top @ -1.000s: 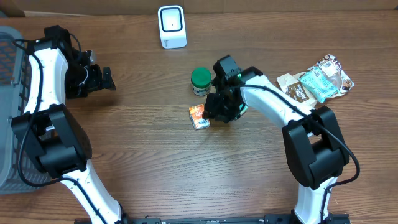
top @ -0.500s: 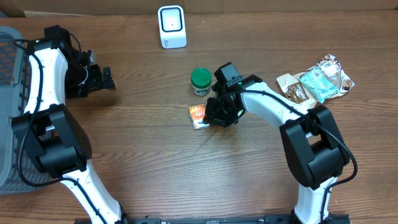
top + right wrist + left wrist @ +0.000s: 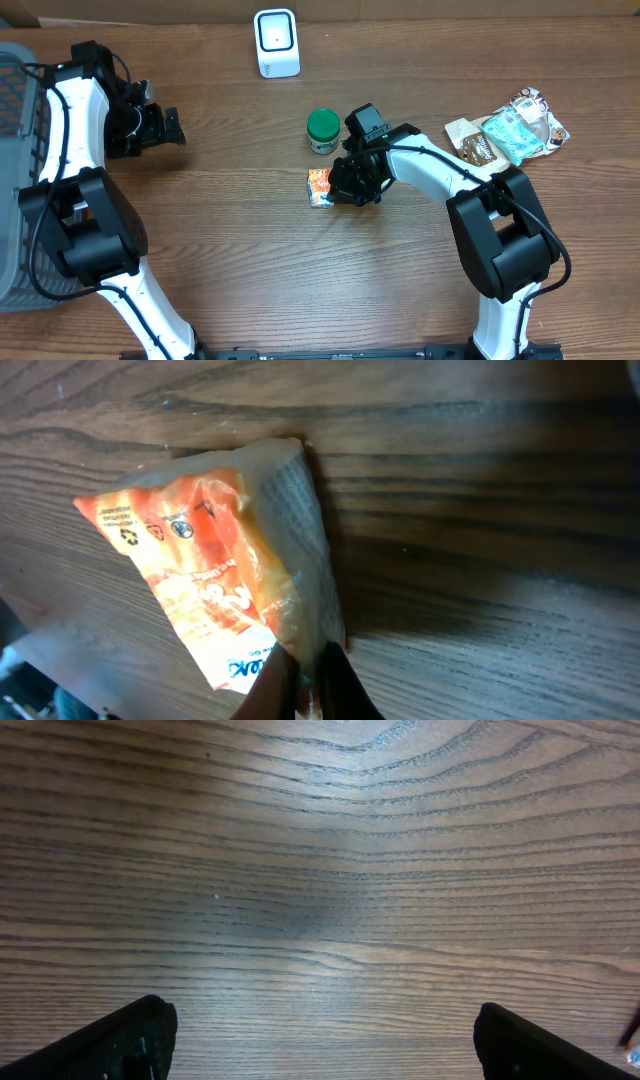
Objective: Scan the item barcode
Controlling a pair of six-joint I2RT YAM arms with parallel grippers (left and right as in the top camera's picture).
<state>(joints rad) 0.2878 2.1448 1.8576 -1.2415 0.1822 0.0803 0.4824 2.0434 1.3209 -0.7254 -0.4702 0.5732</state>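
A small orange snack packet (image 3: 319, 187) lies on the wooden table just below a green-lidded jar (image 3: 322, 130). My right gripper (image 3: 340, 190) is shut on the packet's right edge; in the right wrist view the orange packet (image 3: 215, 585) fills the middle and the two fingertips (image 3: 345, 685) pinch its crinkled clear seam at the bottom. The white barcode scanner (image 3: 276, 42) stands at the back of the table. My left gripper (image 3: 172, 127) hangs open at the far left over bare wood, its fingertips (image 3: 130, 1040) wide apart with nothing between them.
A pile of snack packets (image 3: 510, 132) lies at the right. A grey basket (image 3: 15, 180) stands along the left edge. The green-lidded jar sits close behind the right wrist.
The right gripper has come down and closed on the orange packet's edge, and the packet has shifted and turned slightly. The left arm has not moved.
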